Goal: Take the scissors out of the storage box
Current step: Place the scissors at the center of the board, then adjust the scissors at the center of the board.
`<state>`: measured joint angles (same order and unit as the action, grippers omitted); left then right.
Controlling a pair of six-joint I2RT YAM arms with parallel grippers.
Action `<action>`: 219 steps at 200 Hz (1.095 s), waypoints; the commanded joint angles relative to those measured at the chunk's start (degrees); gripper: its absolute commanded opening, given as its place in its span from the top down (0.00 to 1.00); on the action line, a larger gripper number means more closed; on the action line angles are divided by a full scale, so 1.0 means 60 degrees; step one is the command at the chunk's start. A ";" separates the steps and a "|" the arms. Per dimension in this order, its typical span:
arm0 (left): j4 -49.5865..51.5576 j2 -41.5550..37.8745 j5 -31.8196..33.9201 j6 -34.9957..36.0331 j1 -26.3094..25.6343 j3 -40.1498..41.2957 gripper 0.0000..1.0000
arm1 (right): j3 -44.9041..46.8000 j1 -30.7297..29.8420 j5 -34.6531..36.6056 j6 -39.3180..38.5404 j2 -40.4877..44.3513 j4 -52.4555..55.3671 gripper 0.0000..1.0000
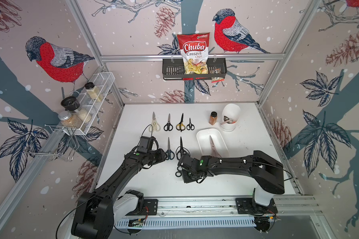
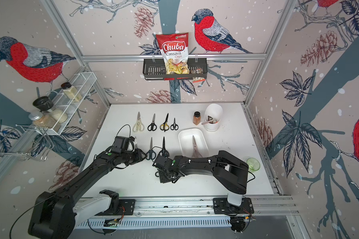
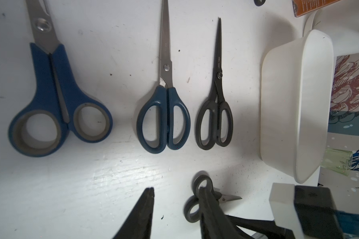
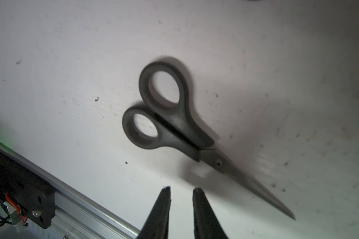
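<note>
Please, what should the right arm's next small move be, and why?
Probably raise the right gripper and turn toward the storage box: its jaws are apart and empty, the small black scissors lie on the table, and one pinkish pair lies inside.

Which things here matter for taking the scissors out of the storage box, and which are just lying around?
Belongs to the job:
- box
- pinkish scissors lying in it
- eight pairs already out

Just lying about:
- cup
- spice jar
- green glass
- chips bag
- shelf jars
</note>
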<state>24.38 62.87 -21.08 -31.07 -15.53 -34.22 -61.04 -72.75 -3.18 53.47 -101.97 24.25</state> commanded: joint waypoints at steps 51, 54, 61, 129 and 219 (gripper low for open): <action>-0.0333 0.0819 0.0286 0.0274 -0.1206 -0.0135 0.59 | 0.0431 0.0296 0.0876 0.1552 -0.0126 0.0218 0.72; -0.0354 0.0851 0.0301 0.0253 -0.1273 -0.0132 0.59 | 0.0477 0.0336 0.0914 0.1524 -0.0104 0.0213 0.72; -0.0418 0.0909 0.0340 0.0190 -0.1367 -0.0119 0.59 | 0.0605 0.0450 0.0939 0.1469 -0.0047 0.0210 0.72; -0.0404 0.1662 0.1160 0.0147 -0.2370 -0.0515 0.60 | 0.0990 0.1690 0.0992 0.0124 0.0400 0.0141 0.72; 0.0352 0.2511 0.1836 0.0278 -0.4245 -0.0645 0.62 | 0.0369 0.2798 0.0813 -0.0908 0.1742 0.0661 0.71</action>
<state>24.64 75.99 -13.06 -29.89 -38.74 -37.23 -58.50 -58.13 1.56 50.11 -95.68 26.09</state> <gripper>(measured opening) 0.380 0.283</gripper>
